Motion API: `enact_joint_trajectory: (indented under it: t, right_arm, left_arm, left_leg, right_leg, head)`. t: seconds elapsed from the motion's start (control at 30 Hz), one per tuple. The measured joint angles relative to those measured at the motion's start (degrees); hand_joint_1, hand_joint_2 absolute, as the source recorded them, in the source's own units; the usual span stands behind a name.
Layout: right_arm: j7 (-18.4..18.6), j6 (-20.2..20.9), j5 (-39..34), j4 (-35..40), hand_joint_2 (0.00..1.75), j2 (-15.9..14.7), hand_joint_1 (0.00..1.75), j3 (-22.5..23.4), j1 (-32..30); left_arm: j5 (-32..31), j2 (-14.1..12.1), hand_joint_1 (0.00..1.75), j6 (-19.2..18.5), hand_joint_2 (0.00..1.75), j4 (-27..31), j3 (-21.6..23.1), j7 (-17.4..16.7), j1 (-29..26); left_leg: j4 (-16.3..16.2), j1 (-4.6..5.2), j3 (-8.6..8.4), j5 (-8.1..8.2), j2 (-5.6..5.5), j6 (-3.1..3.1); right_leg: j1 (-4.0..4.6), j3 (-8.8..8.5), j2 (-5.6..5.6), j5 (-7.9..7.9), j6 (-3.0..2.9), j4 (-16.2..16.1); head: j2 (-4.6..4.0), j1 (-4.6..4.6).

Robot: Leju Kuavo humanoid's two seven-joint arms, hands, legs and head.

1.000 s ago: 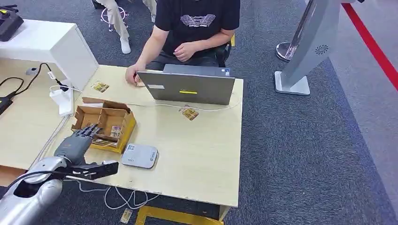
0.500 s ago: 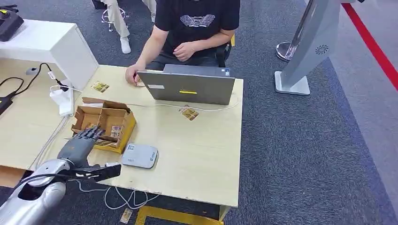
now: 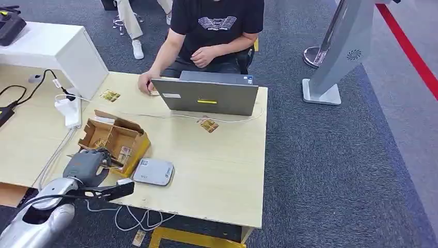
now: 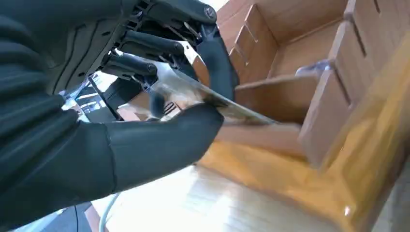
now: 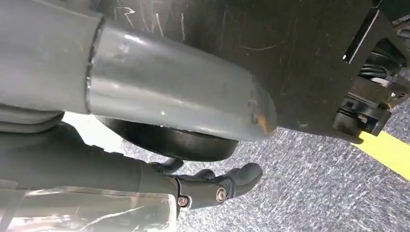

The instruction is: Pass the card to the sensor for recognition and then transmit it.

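Closing my left hand [image 4: 159,121] on a thin glossy card [image 4: 212,99] inside the brown cardboard box [image 3: 116,138], which has tilted since a second ago; the grey sensor pad [image 3: 153,171] lies just beside it on the bench [image 3: 217,170]. My right hand [image 5: 227,186] hangs empty, fingers loosely apart.

I count one box [image 3: 116,139], one laptop [image 3: 206,95], one grey sensor [image 3: 153,171] and two loose cards [image 3: 110,95] [image 3: 208,125] on my surface [image 3: 217,170], plus two people [image 3: 214,31].
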State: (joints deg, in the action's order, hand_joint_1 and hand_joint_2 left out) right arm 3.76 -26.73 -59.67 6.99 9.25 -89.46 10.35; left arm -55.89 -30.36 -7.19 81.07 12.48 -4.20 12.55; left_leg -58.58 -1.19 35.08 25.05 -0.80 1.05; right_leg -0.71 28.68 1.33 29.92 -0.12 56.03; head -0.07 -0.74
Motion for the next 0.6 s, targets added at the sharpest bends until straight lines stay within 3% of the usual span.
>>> enact_joint_trajectory:
  t: [0.6]
  right_arm:
    - [0.0, 0.0, 0.1, 0.0, 0.00, 0.0, 0.00, 0.0, 0.0]
  left_arm:
    - [-0.8, 0.7, 1.75, 0.4, 1.75, -0.1, -0.5, 0.0, -0.9]
  left_leg:
    - [0.0, 0.00, -0.05, -0.02, -0.06, 0.00]
  right_leg:
    - [0.00, -0.09, -0.09, 0.00, 0.00, 0.0]
  head:
    - [0.00, 0.00]
